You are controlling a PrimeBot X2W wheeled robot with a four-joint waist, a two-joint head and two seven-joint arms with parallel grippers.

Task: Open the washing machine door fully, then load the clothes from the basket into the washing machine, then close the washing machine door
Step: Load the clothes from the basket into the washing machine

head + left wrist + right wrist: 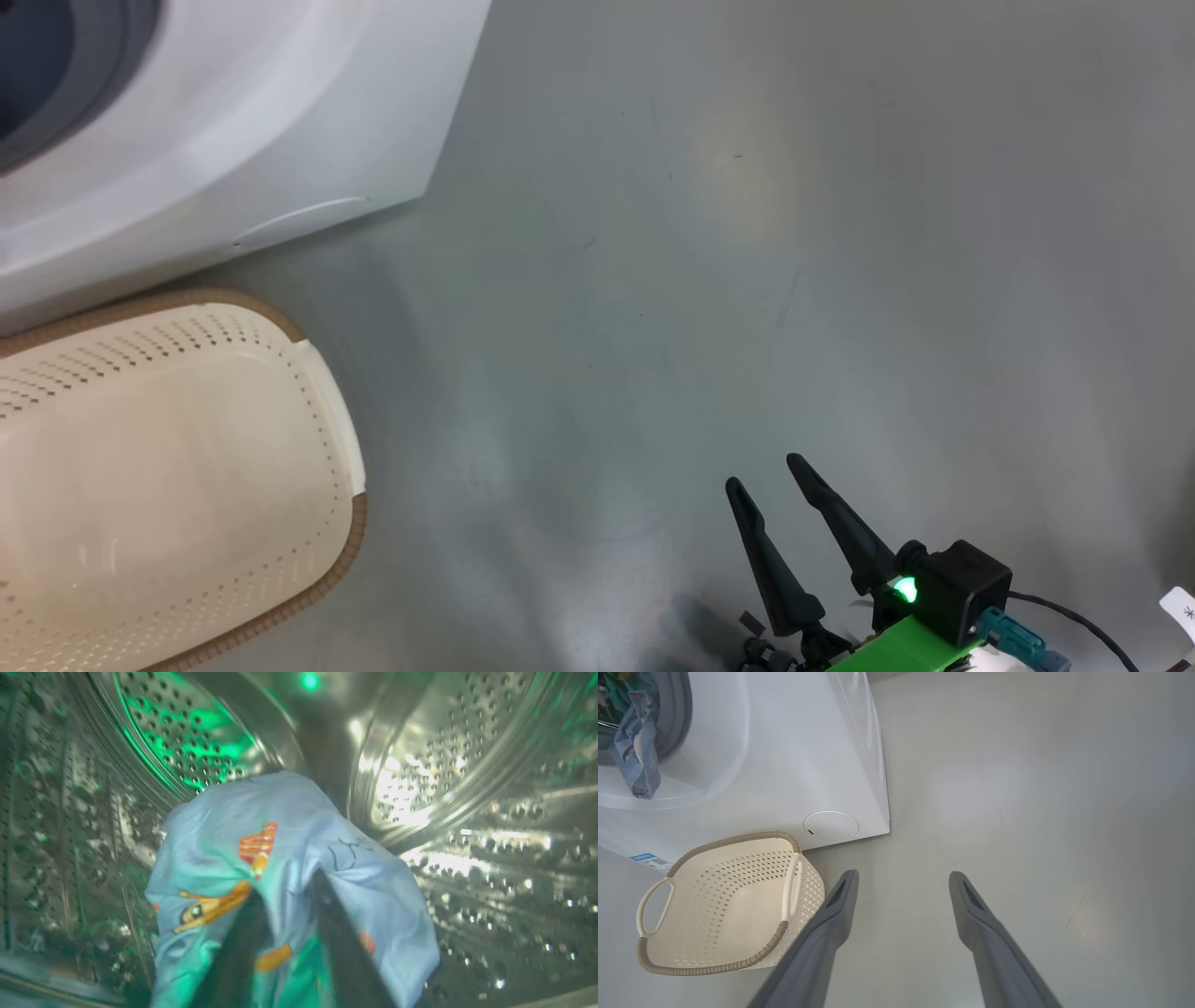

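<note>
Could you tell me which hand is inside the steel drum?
The left hand, at the light-blue patterned fabric; the right hand hovers open above grey floor.

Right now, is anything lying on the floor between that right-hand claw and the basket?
No. In the head view, just bare grey floor stretches between the right gripper and the basket.
</note>
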